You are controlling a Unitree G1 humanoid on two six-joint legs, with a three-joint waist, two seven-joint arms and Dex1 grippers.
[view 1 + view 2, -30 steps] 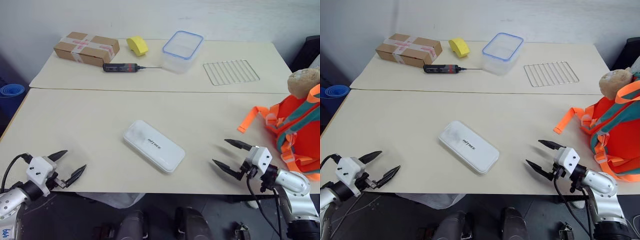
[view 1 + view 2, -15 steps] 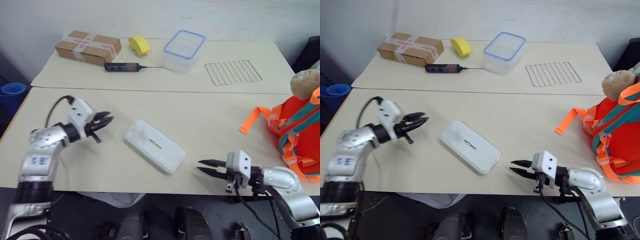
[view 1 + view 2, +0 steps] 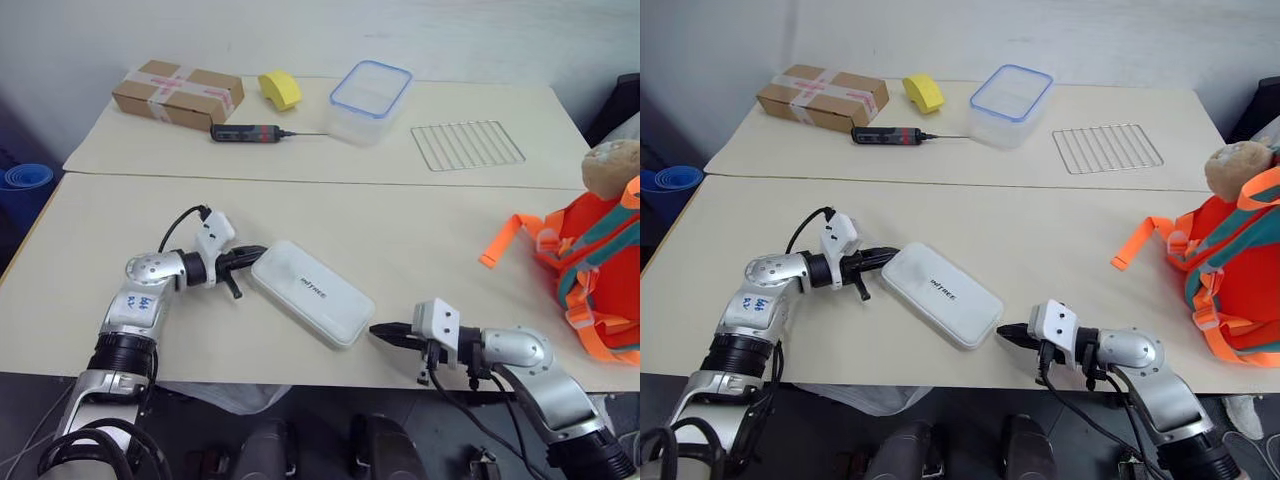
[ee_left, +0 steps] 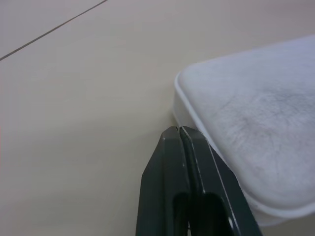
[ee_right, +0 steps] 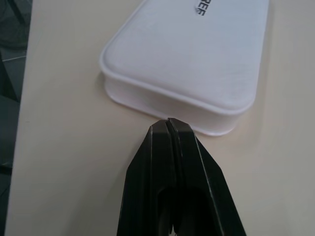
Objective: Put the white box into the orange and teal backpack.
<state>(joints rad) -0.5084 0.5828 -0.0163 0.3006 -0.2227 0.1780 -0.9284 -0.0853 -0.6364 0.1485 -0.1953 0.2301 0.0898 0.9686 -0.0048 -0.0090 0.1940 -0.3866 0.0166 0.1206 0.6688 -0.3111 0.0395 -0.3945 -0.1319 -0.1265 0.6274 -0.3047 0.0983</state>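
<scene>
2 cream-coloured tables (image 3: 450,250) stand pushed together, long side to long side, before a pale wall; a dark seam runs between them. On the far table lie a brown cardboard box with tape (image 3: 175,94), a yellow curved block (image 3: 277,89), a black pen-like tool with a red band (image 3: 247,132), a clear plastic container with a blue rim (image 3: 369,89) and a small wire rack (image 3: 467,144). At the left edge, below the tables, a blue rolled mat (image 3: 22,183) is seen.

The long flat white box with rounded corners (image 3: 311,292) lies diagonally on the near table, in the middle, with small dark lettering on its lid. The bright orange backpack with teal trim (image 3: 590,270) stands at the right end of the same table, well apart from the box; an orange strap lies toward the box and a tan plush part sits on top.

The left gripper (image 3: 252,253) has its 2 black fingers pressed together, holding nothing, tips at the far left end of the box. The right gripper (image 3: 385,330) is also clenched and empty, tips at the near right corner.

The left wrist view gives the closed fingers (image 4: 172,172) just beside the box wall, at its corner; whether they touch, I cannot tell. The right wrist view gives the closed tips (image 5: 167,147) at the rounded end of the box.
</scene>
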